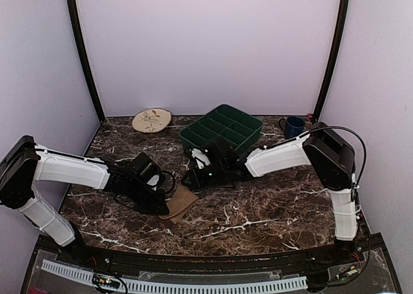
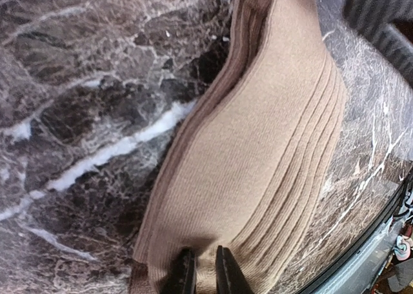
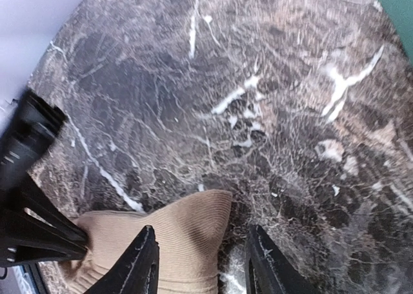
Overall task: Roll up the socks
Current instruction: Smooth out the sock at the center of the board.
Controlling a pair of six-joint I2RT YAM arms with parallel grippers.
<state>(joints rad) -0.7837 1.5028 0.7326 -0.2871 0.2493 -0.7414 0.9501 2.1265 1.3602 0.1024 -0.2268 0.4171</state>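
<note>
I counted one tan sock point(image 2: 271, 152), lying flat on the marble bench point(image 1: 258, 204), left of centre and toward the near side. My left pincer point(image 2: 205, 278) was closed on the sock's edge, pinching the fabric. My right pincer point(image 3: 203, 265) stood open, its jaws straddling a corner of the sock's other end. At the far side sat one divided green tray point(image 1: 221, 127), one blue mug point(image 1: 293, 126) whose inside I couldn't see, and one leaf-patterned plate point(image 1: 151, 120).
</note>
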